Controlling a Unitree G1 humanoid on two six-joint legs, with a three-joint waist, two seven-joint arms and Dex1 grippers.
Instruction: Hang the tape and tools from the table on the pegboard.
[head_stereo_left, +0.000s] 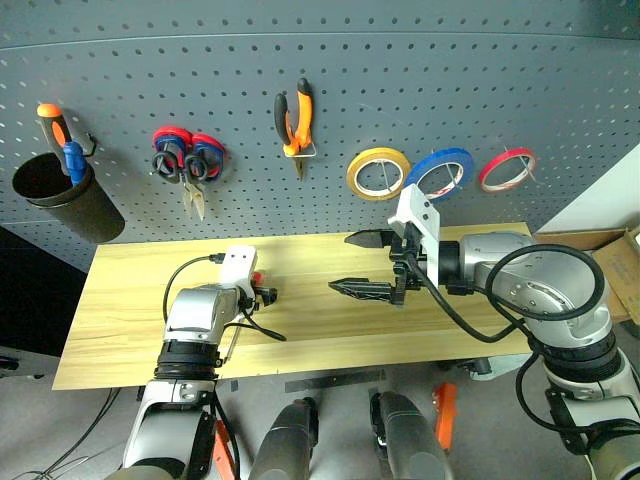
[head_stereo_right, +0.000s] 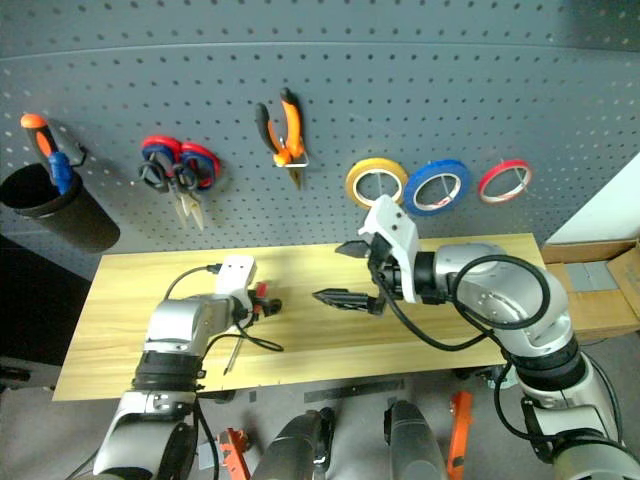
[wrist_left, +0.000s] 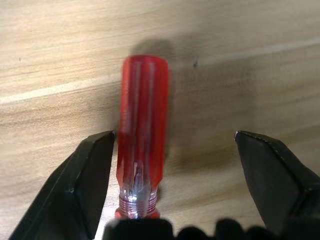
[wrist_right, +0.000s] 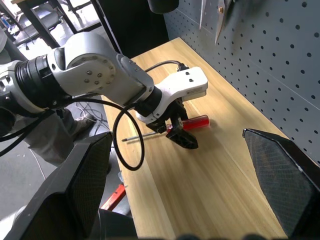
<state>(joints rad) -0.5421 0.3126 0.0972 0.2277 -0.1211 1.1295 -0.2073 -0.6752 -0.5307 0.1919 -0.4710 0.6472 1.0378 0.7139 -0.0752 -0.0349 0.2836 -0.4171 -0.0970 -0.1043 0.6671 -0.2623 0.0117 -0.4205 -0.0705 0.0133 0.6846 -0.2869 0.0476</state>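
Red-handled screwdriver (wrist_left: 142, 135) lying on the table (head_stereo_left: 130, 290), between the left gripper's (wrist_right: 180, 134) spread fingers.

The light wood-grain top runs below the grey pegboard (head_stereo_left: 420, 90), where pliers (head_stereo_left: 295, 122) and blue tape (head_stereo_left: 441, 172) hang; no writing is legible. One left finger (wrist_left: 85, 175) is near the handle, ungripped. The right gripper (head_stereo_left: 362, 264) hovers wide open, empty.
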